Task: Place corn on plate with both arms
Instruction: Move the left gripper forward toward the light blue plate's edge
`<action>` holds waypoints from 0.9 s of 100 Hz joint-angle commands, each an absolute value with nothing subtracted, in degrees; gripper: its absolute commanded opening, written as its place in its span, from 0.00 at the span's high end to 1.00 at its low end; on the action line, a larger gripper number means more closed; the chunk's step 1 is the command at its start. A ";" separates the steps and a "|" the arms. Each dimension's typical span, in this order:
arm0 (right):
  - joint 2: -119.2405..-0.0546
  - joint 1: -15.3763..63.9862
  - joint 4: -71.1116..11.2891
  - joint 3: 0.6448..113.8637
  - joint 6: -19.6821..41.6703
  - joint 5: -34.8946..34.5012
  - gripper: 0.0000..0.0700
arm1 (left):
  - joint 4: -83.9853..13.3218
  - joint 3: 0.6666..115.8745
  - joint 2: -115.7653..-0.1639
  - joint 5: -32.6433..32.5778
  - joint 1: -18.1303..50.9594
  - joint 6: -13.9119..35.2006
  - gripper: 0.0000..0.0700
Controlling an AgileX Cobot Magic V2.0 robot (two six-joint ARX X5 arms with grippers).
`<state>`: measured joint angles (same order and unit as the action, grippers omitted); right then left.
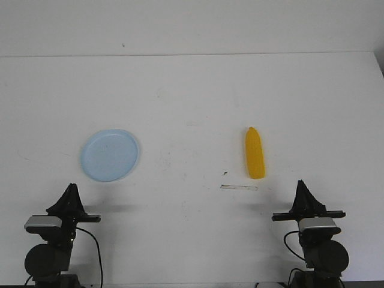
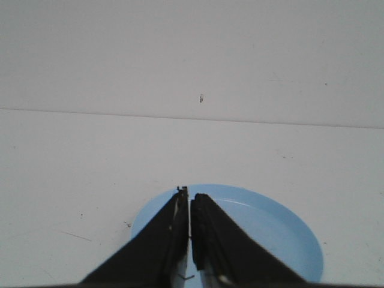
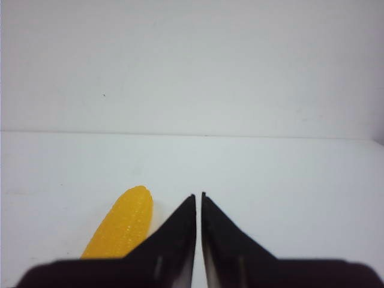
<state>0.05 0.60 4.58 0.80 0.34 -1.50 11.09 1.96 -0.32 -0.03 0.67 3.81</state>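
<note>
At the table's near edge, one at each corner, sit two grippers, the left gripper (image 1: 71, 188) and right gripper (image 1: 300, 183), each with jaws pressed nearly together and holding nothing. Just beyond the right one lies the single corn (image 1: 254, 153), its long axis running near-to-far, tapered end toward the far edge. One plate (image 1: 110, 155) lies beyond the left gripper.

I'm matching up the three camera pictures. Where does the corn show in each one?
Front view: corn lies right of centre, ahead of the right pincer.
Left wrist view: not in it.
Right wrist view: corn sits beside the pincer.
Shared landmark: the white table.
</note>
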 commanded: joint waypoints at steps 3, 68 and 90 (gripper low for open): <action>-0.05 0.58 5.15 0.73 0.14 -1.48 0.98 | 11.79 0.78 -0.19 -0.08 0.75 3.97 1.00; -0.05 0.58 5.15 0.73 0.14 -1.48 0.98 | 4.93 10.98 -3.79 -4.47 0.71 4.34 1.00; -0.05 0.58 5.15 0.73 0.14 -1.48 0.98 | 4.32 18.92 -11.77 -4.47 0.71 4.05 1.00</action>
<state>0.03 0.60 4.58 0.80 0.34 -1.52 3.44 16.80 -9.89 -4.34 0.67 4.01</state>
